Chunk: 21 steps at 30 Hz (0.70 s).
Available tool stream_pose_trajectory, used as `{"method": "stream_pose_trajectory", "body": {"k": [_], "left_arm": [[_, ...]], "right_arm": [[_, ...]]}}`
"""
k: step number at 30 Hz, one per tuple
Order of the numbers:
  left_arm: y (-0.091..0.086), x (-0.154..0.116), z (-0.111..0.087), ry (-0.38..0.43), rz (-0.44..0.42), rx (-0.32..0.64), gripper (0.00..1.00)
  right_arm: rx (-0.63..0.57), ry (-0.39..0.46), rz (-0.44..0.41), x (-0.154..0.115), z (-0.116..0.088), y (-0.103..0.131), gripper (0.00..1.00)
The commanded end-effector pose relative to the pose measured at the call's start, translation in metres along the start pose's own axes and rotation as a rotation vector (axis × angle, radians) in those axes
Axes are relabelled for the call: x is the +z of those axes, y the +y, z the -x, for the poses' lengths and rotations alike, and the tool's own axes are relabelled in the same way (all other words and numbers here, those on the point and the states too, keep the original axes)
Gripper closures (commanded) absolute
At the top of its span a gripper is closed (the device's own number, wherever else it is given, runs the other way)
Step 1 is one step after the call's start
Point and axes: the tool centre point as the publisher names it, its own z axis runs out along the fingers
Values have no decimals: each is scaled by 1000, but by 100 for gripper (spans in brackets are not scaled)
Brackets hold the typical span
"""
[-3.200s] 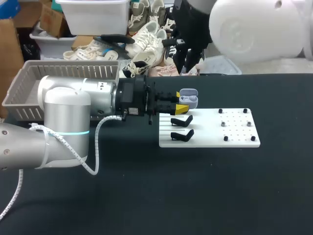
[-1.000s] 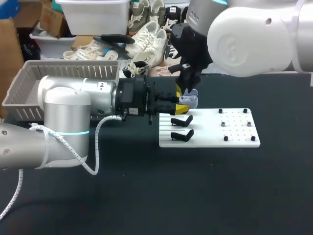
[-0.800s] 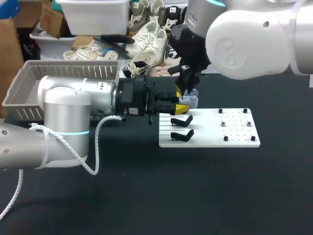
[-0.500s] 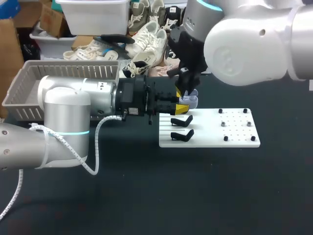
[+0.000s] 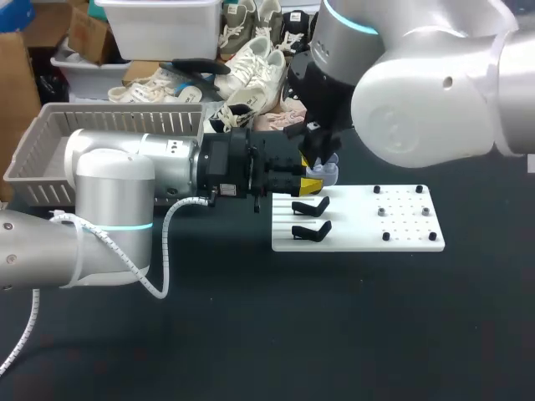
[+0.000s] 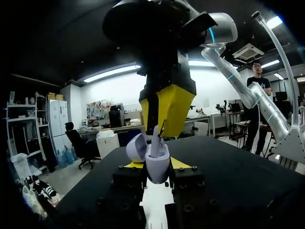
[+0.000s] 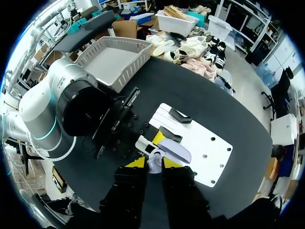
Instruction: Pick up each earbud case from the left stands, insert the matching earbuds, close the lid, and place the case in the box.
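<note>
**A:** Entry one, left hand (image 5: pixel 311 180)?
**B:** Clamped on the lavender earbud case (image 6: pixel 157 164), lid open. Case was held at the edge of the white board (image 5: pixel 401 238), near two black stands (image 5: pixel 311 205).
**A:** Entry two, right hand (image 6: pixel 161 130)?
**B:** Directly above the case, pinching a white earbud (image 6: pixel 155 143); the earbud's lower end sat inside the case.
**A:** Box?
**B:** Grey slatted basket (image 5: pixel 50 150), behind the left arm, well apart from the case.

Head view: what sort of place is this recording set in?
Probably a robotics lab bench: a black table, a white fixture board with black stands, and a grey basket.
</note>
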Motion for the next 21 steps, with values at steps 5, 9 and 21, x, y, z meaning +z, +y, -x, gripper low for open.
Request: {"method": "stream_pose_trajectory", "body": {"k": [5,9,21], "left_arm": [[0,0,0,-1,2,1,100],[0,0,0,-1,2,1,100],[0,0,0,-1,2,1,100]], "right_arm": [[20,-32,-8,4,-3,1,100],[28,-45,-8,5,-3,0,100],[30,-48,3,11,-2,1,100]]}}
